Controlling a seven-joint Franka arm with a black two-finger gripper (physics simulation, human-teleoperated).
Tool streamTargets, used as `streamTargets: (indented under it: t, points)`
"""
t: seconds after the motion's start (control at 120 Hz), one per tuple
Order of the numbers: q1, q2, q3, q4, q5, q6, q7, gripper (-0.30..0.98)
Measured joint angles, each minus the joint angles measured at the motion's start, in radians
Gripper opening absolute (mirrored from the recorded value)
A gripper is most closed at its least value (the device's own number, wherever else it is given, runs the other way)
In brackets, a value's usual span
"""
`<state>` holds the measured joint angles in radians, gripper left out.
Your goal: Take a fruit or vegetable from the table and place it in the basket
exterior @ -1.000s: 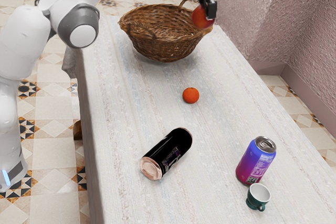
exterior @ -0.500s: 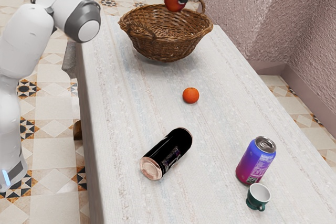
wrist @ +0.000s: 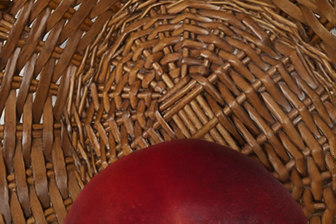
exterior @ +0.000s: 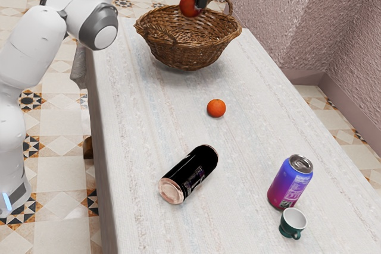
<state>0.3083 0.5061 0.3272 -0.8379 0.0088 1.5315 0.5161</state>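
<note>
We've got open room in the basket (exterior: 191,53) below our gripper (exterior: 199,2), but its handle (exterior: 230,6) pokes up nearby, fyi.

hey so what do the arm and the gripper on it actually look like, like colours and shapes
My smooth, rounded white robot arm has thick dark grey rings around its joints, one with a round white cap, and a light blue strip low down. The small, angular black gripper hangs below a white mount. I see no cables.
</note>
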Motion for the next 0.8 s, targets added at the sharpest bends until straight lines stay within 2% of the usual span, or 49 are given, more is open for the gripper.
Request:
streamTargets:
  t: [0.217, 0.683, 0.717, 0.75, 0.775, 0.8]
  points:
    - [0.0, 0.002, 0.001, 0.002, -0.02, -0.007, 0.024, 0.49]
    - [-0.015, 0.002, -0.013, 0.011, -0.039, -0.009, 0.051, 0.67]
    - [-0.027, -0.019, -0.044, -0.01, -0.042, -0.008, 0.047, 0.67]
    - [-0.032, -0.059, -0.129, -0.078, -0.042, -0.005, 0.037, 0.67]
    - [-0.021, -0.096, -0.222, -0.157, -0.04, 0.0, 0.025, 0.68]
    - [0.028, -0.128, -0.377, -0.227, -0.025, 0.006, 0.009, 0.68]
